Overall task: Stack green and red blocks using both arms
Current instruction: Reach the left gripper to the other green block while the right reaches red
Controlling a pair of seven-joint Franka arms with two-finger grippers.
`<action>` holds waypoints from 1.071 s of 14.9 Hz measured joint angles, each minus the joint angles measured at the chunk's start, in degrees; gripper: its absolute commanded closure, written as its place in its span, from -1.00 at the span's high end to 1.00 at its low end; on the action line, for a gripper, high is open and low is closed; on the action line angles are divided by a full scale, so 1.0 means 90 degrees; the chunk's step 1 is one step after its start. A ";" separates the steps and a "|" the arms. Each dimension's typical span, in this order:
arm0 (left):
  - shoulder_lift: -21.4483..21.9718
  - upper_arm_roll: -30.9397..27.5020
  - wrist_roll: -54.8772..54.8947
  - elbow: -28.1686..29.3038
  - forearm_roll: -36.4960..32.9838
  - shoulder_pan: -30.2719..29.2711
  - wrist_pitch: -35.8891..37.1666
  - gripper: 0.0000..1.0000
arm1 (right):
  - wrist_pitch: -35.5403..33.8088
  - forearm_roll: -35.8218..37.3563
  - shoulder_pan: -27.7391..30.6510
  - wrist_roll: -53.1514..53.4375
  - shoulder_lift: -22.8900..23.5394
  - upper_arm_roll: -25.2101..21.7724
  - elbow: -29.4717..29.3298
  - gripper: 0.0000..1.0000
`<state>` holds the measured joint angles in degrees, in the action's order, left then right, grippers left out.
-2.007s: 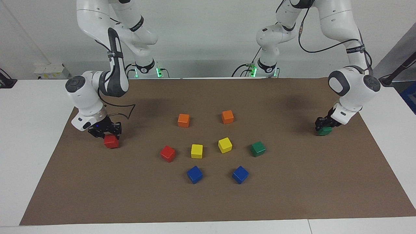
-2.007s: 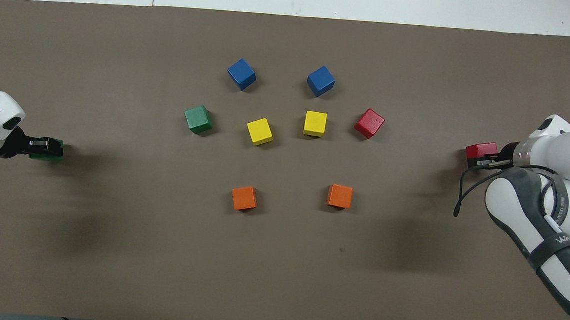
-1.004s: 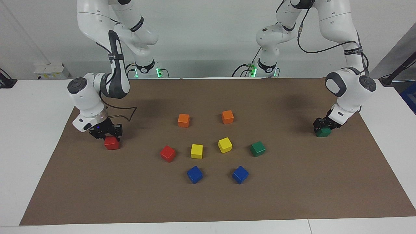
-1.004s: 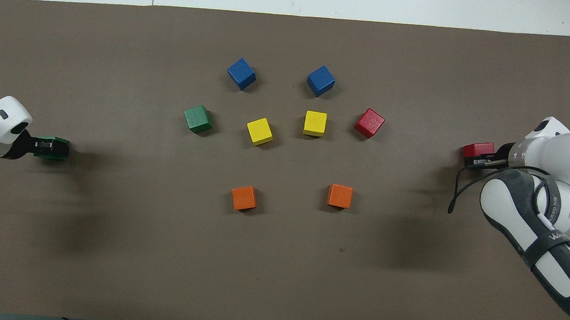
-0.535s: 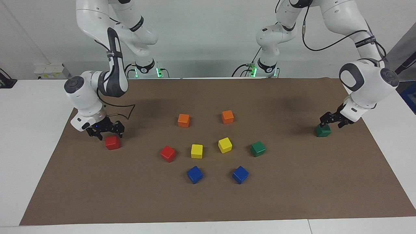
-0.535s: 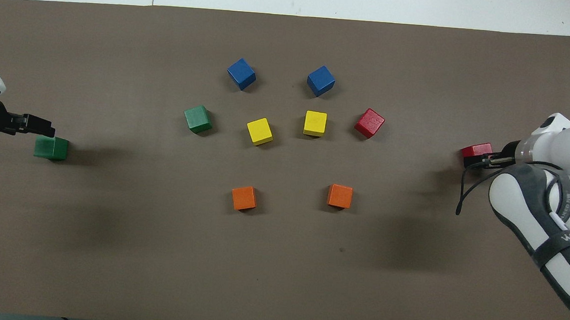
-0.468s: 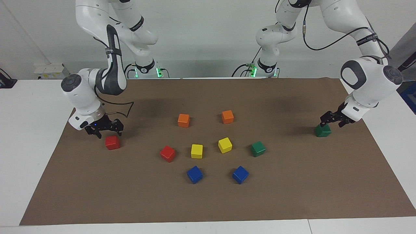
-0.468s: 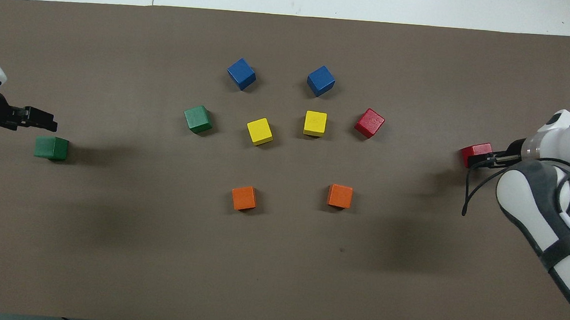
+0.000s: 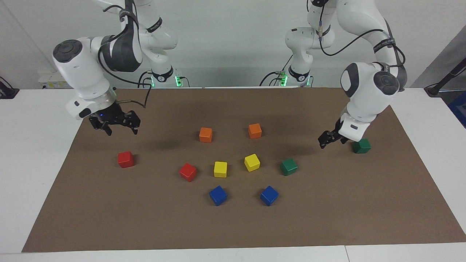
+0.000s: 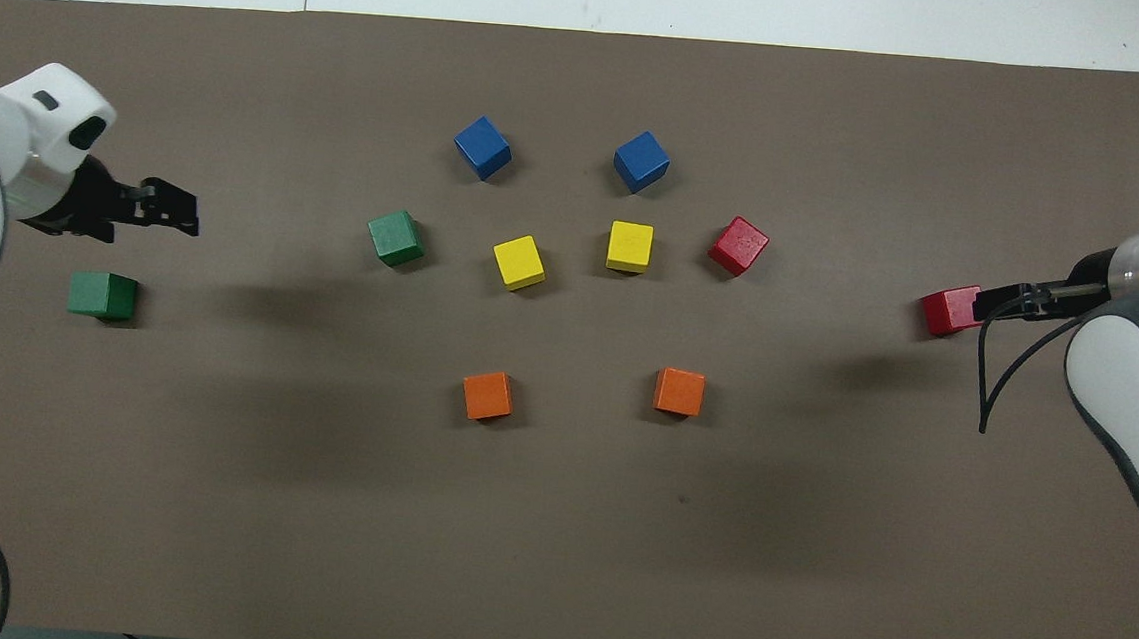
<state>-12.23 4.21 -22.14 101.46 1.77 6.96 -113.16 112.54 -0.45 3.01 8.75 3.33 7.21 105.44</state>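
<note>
Toward the mat's (image 9: 233,233) ends, at 3 and 9 o'clock, one green block (image 9: 361,146) and one red block (image 9: 125,159) sit alone, bare mat around them. Left gripper (image 9: 332,138) and right gripper (image 9: 118,125) hover empty, jaws spread. Second green block (image 9: 289,166) and second red block (image 9: 188,171) flank the yellow blocks (image 9: 220,169).

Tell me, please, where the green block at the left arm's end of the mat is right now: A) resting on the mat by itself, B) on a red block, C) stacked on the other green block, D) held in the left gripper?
A: the green block sits alone on the mat, while the left gripper hangs open beside it, holding nothing.
</note>
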 measured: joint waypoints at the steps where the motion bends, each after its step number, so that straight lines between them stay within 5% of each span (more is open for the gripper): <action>1: -0.0017 0.0002 -0.0350 -0.0020 0.0000 0.0158 -0.0129 1.00 | 0.0220 0.0049 -0.0364 0.0726 0.0110 0.0018 -0.0022 0.99; 6: -0.0549 -0.0005 -0.1509 -0.0069 -0.0002 0.0762 -0.0750 1.00 | 0.1124 0.0169 -0.1230 0.2964 0.1000 0.0039 -0.0343 0.93; 10: -0.1313 -0.0024 -0.1784 -0.0461 -0.0072 0.0898 -0.1124 1.00 | 0.1492 0.0173 -0.1175 0.3238 0.1580 -0.0050 -0.0573 0.93; 16: -0.1653 -0.0063 -0.1784 -0.0444 -0.0158 0.0898 -0.1674 1.00 | 0.1855 0.0173 -0.1247 0.3692 0.1849 -0.0021 -0.0576 0.94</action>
<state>-27.11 3.65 -38.20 97.47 0.35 15.04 -128.23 129.23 1.10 -8.21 41.99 19.97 7.03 100.26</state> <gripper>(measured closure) 0.000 0.000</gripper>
